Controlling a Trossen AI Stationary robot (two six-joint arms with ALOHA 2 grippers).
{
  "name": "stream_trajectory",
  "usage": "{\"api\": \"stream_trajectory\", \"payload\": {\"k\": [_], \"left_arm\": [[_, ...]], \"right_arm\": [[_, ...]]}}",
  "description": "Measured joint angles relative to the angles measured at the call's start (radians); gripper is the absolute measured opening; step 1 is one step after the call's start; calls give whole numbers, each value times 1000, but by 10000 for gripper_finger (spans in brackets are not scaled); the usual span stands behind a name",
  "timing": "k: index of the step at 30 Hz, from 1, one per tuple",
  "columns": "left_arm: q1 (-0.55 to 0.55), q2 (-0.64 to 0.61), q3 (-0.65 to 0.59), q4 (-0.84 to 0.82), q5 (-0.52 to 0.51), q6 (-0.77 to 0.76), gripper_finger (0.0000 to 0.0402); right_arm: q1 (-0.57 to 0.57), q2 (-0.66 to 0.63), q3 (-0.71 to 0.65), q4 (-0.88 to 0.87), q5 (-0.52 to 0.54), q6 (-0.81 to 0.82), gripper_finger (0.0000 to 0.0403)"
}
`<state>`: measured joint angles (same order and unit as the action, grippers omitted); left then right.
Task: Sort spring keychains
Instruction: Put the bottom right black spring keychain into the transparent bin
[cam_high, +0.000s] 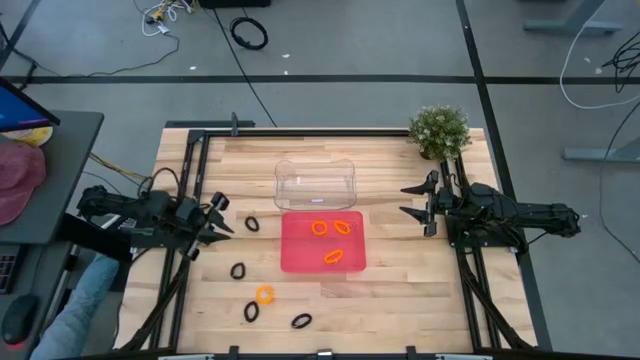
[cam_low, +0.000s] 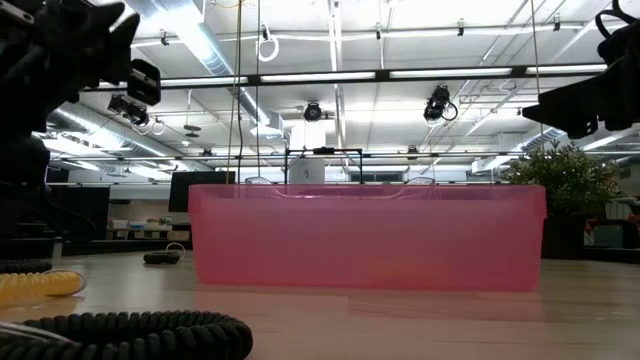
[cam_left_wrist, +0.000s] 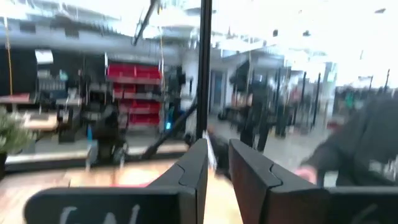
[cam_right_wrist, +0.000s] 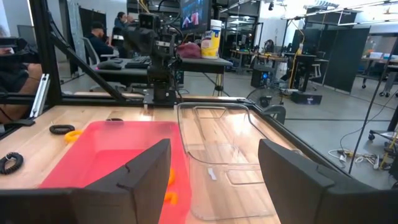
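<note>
Three orange spring keychains (cam_high: 319, 227) (cam_high: 343, 226) (cam_high: 333, 257) lie in the red tray (cam_high: 300, 262) at mid-table. A fourth orange one (cam_high: 264, 294) lies on the wood nearer the table's near edge. Black keychains lie on the table left of the tray (cam_high: 252, 224) (cam_high: 238, 270) and near the near edge (cam_high: 251, 311) (cam_high: 301, 321). My left gripper (cam_high: 222, 218) hovers left of the tray, with a narrow gap between its fingers (cam_left_wrist: 217, 162). My right gripper (cam_high: 404, 200) hovers right of the tray, partly open (cam_right_wrist: 214, 168). Neither holds anything.
A clear plastic tray (cam_high: 316, 185) sits just beyond the red tray, toward the far edge. A potted plant (cam_high: 439, 130) stands at the far right corner. A person's leg (cam_high: 75, 305) shows beside the table's left edge. In the low view a black keychain (cam_low: 130, 335) lies close in front.
</note>
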<state>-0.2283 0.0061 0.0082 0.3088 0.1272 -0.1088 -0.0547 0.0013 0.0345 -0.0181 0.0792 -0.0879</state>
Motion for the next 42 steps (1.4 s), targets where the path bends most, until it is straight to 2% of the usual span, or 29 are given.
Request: {"api": "stream_trajectory", "payload": {"k": [8, 12, 20, 23, 26, 28, 31, 37, 42], "left_arm": [[-1, 1, 0, 193, 1, -66, 69], [-33, 43, 0, 287, 0, -121, 69], [-176, 300, 3, 615, -6, -75, 69], [-222, 415, 58, 625, -43, -61, 69], [-266, 542, 169, 614, -51, -21, 69], [-299, 626, 263, 522, -40, 20, 69], [-340, 745, 436, 286, -53, 69, 69], [-391, 1010, 805, -265, -245, 32, 69], [-405, 1219, 1041, -546, -262, -11, 69]], "right_arm": [[0, 0, 0, 0, 0, 0, 247], [0, 0, 0, 0, 0, 0, 247], [0, 0, 0, 2, 0, 0, 247], [0, 0, 0, 2, 0, 0, 247], [0, 0, 0, 2, 0, 0, 247], [0, 0, 0, 2, 0, 0, 247], [0, 0, 0, 2, 0, 0, 247], [0, 0, 0, 2, 0, 0, 247], [0, 0, 0, 2, 0, 0, 247]]}}
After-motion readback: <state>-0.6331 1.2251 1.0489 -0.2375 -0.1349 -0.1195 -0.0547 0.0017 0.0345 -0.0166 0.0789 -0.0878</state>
